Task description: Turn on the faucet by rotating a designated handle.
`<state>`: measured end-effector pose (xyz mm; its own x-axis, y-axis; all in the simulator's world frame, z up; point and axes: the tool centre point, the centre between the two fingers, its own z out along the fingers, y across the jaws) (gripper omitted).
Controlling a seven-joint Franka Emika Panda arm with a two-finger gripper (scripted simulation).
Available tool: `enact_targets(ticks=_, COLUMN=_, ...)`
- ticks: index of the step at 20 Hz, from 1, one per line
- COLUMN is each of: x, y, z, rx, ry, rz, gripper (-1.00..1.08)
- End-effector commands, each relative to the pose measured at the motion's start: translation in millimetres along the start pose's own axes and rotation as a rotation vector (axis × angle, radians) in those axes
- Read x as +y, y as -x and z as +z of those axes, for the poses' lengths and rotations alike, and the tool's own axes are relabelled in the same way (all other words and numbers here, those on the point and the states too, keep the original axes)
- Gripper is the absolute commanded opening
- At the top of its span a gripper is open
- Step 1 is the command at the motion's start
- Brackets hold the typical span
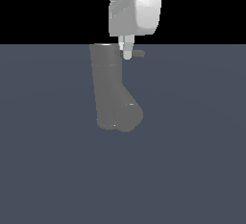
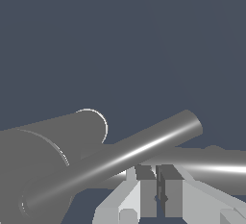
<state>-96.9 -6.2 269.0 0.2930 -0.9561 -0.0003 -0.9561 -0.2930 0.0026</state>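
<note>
The faucet (image 1: 106, 86) is a matte grey upright cylinder with a fat angled spout (image 1: 127, 116) low on the exterior view's right. From its top the thin handle (image 1: 139, 53) sticks out to the exterior view's right. My white gripper (image 1: 127, 54) hangs straight down over that rod, fingertips at its height, close to the cylinder. In the wrist view the fingers (image 2: 145, 192) stand almost together with nothing held, and the gripper (image 2: 158, 168) ends against a grey rod (image 2: 216, 163). A second shiny rod (image 2: 144, 148) runs slantwise from the faucet (image 2: 33, 160). Which rod is the handle is unclear.
The faucet stands on a flat dark blue-grey floor (image 1: 192, 170). Above the floor's far edge the background is black. No other objects show in either view.
</note>
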Motion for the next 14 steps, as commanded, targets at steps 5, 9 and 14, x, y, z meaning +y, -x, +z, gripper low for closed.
enact_targets(ticks=5, x=-8.5, y=-12.4, z=-0.1, rx=0.000, ry=-0.001, rz=0.007, gripper=-1.00)
enact_targets(ticks=9, x=-17.3, y=-24.7, z=-0.1, rx=0.000, ry=-0.001, rz=0.013, gripper=-1.00)
enact_targets(ticks=14, x=-28.1, y=-39.8, z=-0.2, rx=0.000, ry=-0.001, rz=0.021, gripper=-1.00)
